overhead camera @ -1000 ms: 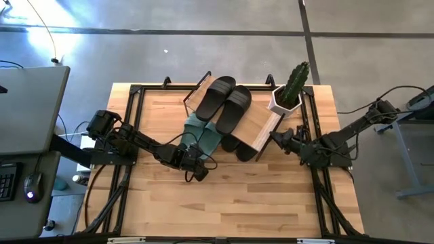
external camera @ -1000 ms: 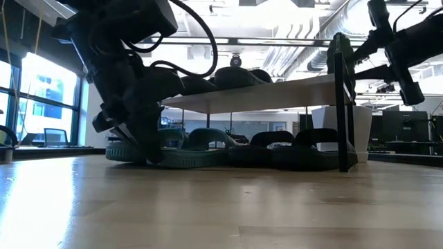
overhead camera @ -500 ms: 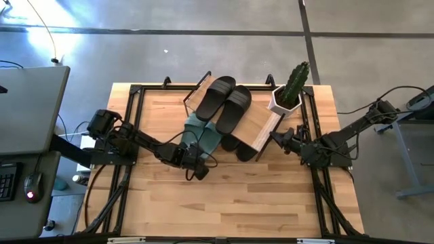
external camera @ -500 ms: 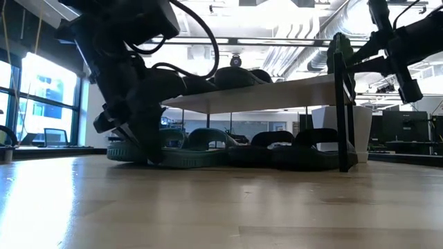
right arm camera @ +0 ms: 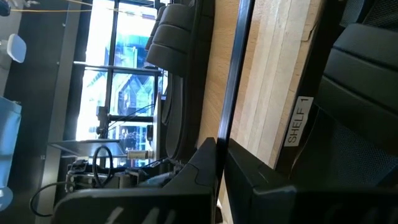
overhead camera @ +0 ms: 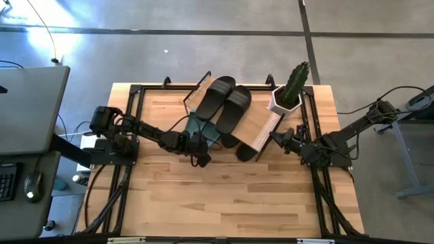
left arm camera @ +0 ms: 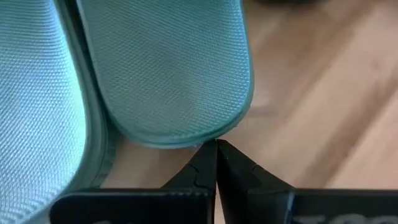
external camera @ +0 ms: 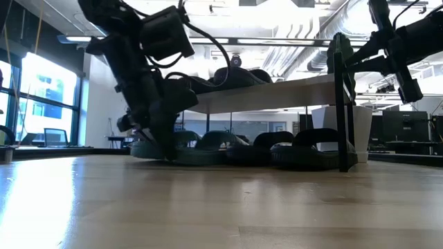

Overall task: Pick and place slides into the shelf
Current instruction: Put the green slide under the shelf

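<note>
Two black slides (overhead camera: 226, 103) lie side by side on the shelf's (overhead camera: 263, 125) plank top. Another black pair (overhead camera: 245, 150) sits on the table under the shelf, its ends sticking out at the near side. The green pair (overhead camera: 203, 131) lies flat on the table, partly under the shelf's left end. My left gripper (overhead camera: 202, 158) is shut at the near end of one green slide (left arm camera: 168, 68). My right gripper (overhead camera: 274, 137) is shut beside the shelf's right corner, its tips at a black frame bar (right arm camera: 235, 74). My left gripper's shut fingertips (left arm camera: 211, 155) are up against the rounded near end of one green slide, at its rim (left arm camera: 198, 142). They come slanting down from the table's near left. The slide lies flat on the table beside its mate (left arm camera: 31, 93). My right gripper's shut tips stand at the shelf's frame bar; whether they touch it I cannot tell.
A white pot with a cactus (overhead camera: 290, 88) stands at the shelf's far right corner. A black metal frame (overhead camera: 132, 115) runs along the table's edges. Bare tabletop (overhead camera: 230, 196) stretches across the near half.
My left gripper has moved toward the far right, toward the shelf, staying shut. The green slides have slid along the table with it, farther under the shelf's left end. My right gripper has shut beside the shelf's right leg without shifting.
</note>
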`<state>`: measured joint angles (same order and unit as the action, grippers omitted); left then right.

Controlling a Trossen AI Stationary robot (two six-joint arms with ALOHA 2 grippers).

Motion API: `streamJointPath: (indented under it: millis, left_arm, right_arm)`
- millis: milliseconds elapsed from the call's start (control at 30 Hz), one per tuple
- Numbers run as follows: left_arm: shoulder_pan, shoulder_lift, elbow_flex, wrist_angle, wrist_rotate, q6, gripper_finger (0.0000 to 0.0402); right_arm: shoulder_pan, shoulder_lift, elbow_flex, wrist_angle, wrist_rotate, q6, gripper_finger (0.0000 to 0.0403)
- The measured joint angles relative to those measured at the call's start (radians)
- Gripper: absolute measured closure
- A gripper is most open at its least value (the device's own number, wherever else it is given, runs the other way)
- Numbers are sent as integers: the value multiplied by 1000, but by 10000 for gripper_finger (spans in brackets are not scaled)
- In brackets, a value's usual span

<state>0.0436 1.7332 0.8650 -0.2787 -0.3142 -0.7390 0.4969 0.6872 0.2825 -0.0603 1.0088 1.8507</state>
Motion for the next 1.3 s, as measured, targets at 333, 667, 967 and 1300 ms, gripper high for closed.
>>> streamJointPath:
  millis: [333, 667, 967, 1300]
  left_arm:
    - [30, 0, 0, 108, 4, 79, 402]
    - [29, 0, 0, 145, 13, 133, 402]
    - [26, 0, 0, 99, 124, 87, 402]
    - [27, 66, 0, 140, 71, 88, 402]
  right_arm:
    - [0, 0, 0, 5, -8, -16, 402]
    - [0, 0, 0, 6, -8, -16, 403]
    - [0, 0, 0, 9, -8, -16, 403]
    - [0, 1, -2, 19, -16, -19, 403]
